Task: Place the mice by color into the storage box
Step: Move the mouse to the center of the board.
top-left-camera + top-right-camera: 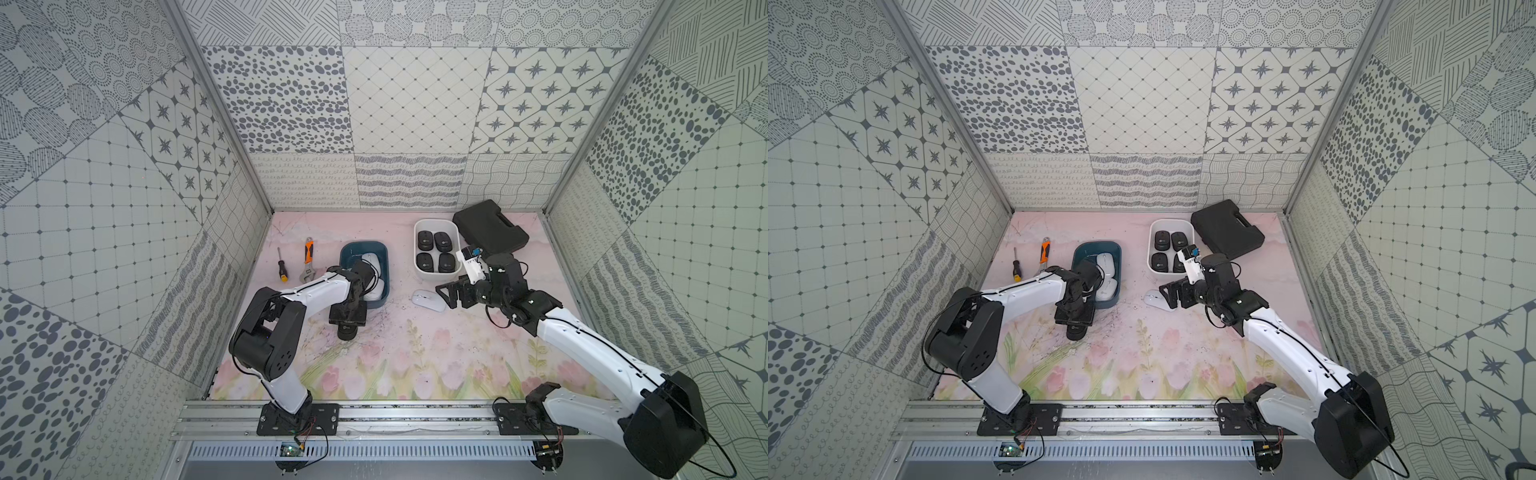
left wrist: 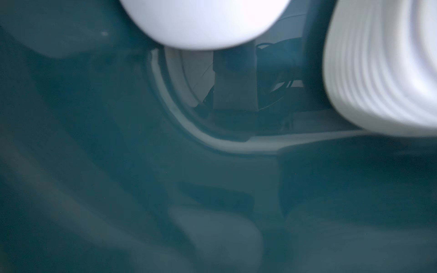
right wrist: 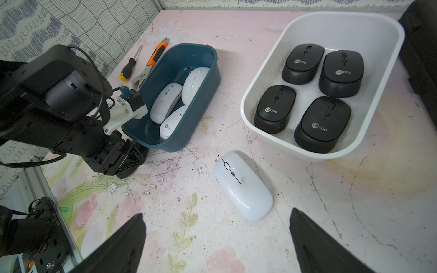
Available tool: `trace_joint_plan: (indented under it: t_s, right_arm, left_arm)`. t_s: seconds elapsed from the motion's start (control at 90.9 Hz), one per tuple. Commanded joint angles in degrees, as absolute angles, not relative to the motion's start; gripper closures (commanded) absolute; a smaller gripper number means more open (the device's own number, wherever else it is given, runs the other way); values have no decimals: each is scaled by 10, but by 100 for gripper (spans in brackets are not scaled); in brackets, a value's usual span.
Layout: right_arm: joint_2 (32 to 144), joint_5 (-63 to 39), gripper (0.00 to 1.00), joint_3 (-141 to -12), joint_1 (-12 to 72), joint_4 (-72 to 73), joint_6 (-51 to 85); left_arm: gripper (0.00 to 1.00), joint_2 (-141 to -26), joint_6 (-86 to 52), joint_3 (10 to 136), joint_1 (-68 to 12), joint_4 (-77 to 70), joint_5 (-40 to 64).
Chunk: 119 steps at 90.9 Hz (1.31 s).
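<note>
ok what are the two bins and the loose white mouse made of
Teal bin: likely glossy moulded plastic, reflections on its walls. White bin: smooth plastic, soft sheen. Loose white mouse: probably glossy plastic shell, pale sheen on top.

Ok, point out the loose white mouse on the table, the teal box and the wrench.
loose white mouse (image 3: 243,186), right wrist view, middle of its shell
teal box (image 3: 184,56), right wrist view, far inner wall
wrench (image 3: 154,56), right wrist view, orange handle
</note>
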<state>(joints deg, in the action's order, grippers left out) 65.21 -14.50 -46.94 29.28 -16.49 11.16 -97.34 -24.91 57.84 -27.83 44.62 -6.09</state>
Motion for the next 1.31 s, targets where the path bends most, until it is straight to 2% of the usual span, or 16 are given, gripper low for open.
trace_joint_plan:
  t_s: [0.0, 0.22, 0.495, 0.682, 0.914, 1.255, 1.299]
  right_arm:
    - [635, -142, 1, -466, 295, -152, 111]
    - [620, -134, 1, -459, 295, -164, 105]
    - [603, -127, 1, -453, 295, -181, 99]
    - [590, -118, 1, -453, 293, -205, 91]
    - [574, -108, 1, -451, 279, -220, 103]
    - [572, -129, 1, -447, 272, -221, 104]
    - [572, -130, 1, -446, 272, -221, 107]
  left_arm:
    - [43, -994, -254, 578, -296, 415, -38]
    - [44, -988, -319, 571, -369, 407, -22]
    - [44, -1066, -431, 652, -475, 404, 9]
    - [43, -1107, -516, 728, -492, 372, 67]
    - [43, -1125, -615, 746, -499, 282, 129]
    - [20, -1086, -616, 738, -509, 312, 109]
    - [12, -1078, -613, 740, -510, 317, 107]
